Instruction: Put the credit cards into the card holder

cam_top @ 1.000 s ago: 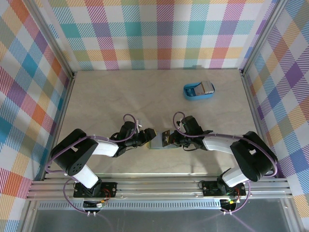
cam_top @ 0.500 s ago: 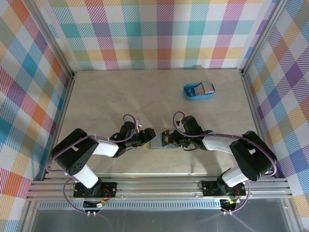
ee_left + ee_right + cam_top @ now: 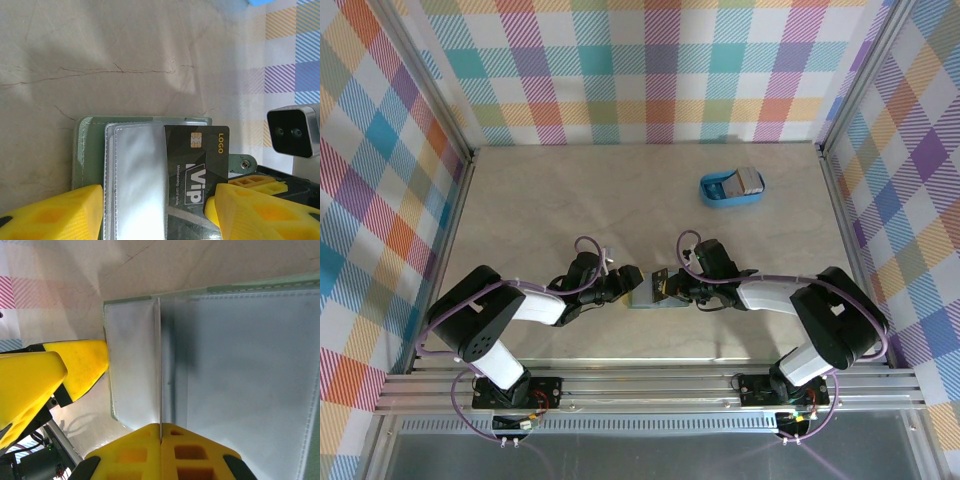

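Observation:
The sage-green card holder point(image 3: 642, 298) lies open on the table between both arms, its clear slot pockets point(image 3: 135, 175) facing up. My left gripper point(image 3: 628, 281) is open. Its yellow fingers stand apart point(image 3: 159, 200) over the holder's near end, and the left fingertip point(image 3: 60, 210) covers the green border point(image 3: 89, 145). My right gripper point(image 3: 667, 287) is shut point(image 3: 161, 427) on a dark VIP credit card point(image 3: 197, 160). The card's leading part is held above a clear pocket. It shows edge-on point(image 3: 160, 365) against the holder point(image 3: 240, 365). More credit cards point(image 3: 749, 181) sit in the blue tray.
The blue tray point(image 3: 725, 190) stands at the back right of the table, well away from both arms. Plaid walls and metal rails close in the table on three sides. The right wrist's camera housing point(image 3: 294, 131) hangs just right of the holder.
My right gripper has crept slightly left with the dark card toward the holder. The left arm and the holder have not moved.

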You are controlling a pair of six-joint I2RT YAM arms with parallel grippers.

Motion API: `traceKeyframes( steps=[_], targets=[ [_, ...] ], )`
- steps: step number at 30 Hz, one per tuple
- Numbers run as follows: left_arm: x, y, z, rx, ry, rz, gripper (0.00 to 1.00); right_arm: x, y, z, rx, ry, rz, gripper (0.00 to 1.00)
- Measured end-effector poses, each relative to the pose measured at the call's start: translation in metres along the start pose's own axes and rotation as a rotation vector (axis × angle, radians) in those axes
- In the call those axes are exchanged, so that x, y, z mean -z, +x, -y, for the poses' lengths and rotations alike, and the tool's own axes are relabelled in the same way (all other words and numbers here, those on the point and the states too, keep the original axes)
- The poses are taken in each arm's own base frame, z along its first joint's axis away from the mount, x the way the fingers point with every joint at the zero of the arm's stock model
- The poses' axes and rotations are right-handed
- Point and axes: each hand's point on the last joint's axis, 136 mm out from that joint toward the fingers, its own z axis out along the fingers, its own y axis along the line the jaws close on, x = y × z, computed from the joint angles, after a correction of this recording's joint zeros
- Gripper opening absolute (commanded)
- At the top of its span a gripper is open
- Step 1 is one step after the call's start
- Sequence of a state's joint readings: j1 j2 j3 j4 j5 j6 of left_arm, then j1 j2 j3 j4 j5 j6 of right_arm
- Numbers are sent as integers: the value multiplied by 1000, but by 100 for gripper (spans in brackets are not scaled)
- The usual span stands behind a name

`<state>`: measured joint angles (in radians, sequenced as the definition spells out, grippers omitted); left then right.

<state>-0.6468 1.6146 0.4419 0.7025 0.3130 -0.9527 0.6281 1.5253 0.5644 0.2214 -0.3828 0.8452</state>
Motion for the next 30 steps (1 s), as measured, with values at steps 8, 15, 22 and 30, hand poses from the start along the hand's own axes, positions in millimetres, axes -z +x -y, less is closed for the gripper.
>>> traceKeyframes(
  steps=[8,15,22,30],
  targets=[
    [-2,-1,1,1,11,2,60,0,3,5,-29,10,0,0],
    [-3,-1,2,9,18,5,60,1,4,6,-59,19,10,0],
    [-3,-1,2,10,26,9,60,1,4,7,-94,28,14,0],
    [-3,-2,2,8,34,14,60,0,5,9,-115,42,16,0]
  ],
)
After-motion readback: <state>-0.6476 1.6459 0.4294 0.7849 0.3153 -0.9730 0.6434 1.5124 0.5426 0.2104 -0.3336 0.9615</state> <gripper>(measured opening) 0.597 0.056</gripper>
